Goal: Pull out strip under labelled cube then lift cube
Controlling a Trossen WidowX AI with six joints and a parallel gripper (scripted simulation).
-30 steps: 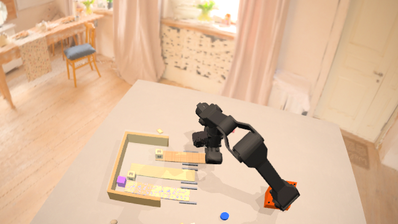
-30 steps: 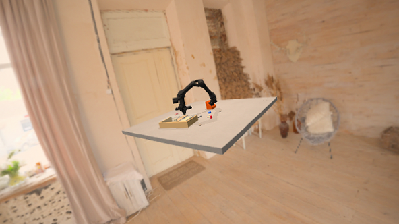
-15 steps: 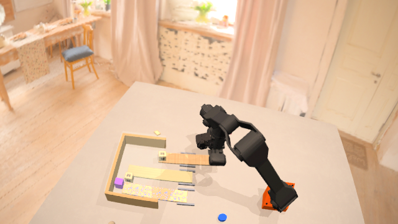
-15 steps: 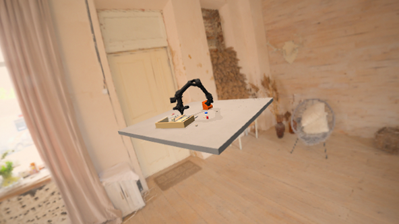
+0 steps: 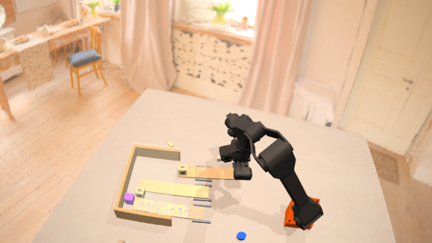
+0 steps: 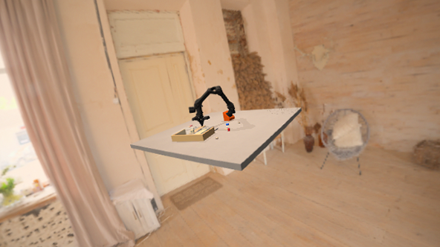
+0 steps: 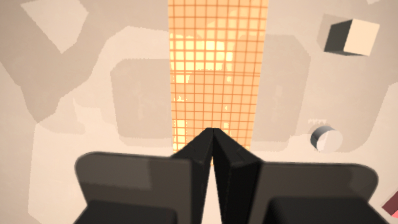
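Observation:
My gripper (image 6: 201, 124) (image 7: 212, 133) is shut, its fingertips meeting over the near end of an orange grid-patterned strip (image 5: 216, 173) (image 7: 215, 95). Nothing shows pinched between them; the arm hides the tips in the top view. A cream cube with dark marks (image 5: 182, 169) sits on that strip's far end, at the tray opening. A second marked cube (image 5: 140, 192) is by the far ends of a plain yellow strip (image 5: 172, 189) and a speckled strip (image 5: 162, 207); what it rests on is unclear. A purple cube (image 5: 129, 198) stands beside it.
A three-sided wooden wall (image 5: 125, 177) (image 6: 187, 137) surrounds the strips' far ends. Low grey rails (image 5: 202, 200) flank the strips. A blue disc (image 5: 241, 235) lies in front, a small yellow piece (image 5: 171, 144) behind the wall. The wrist view shows a pale block (image 7: 362, 37) and a small cylinder (image 7: 328, 139) at right.

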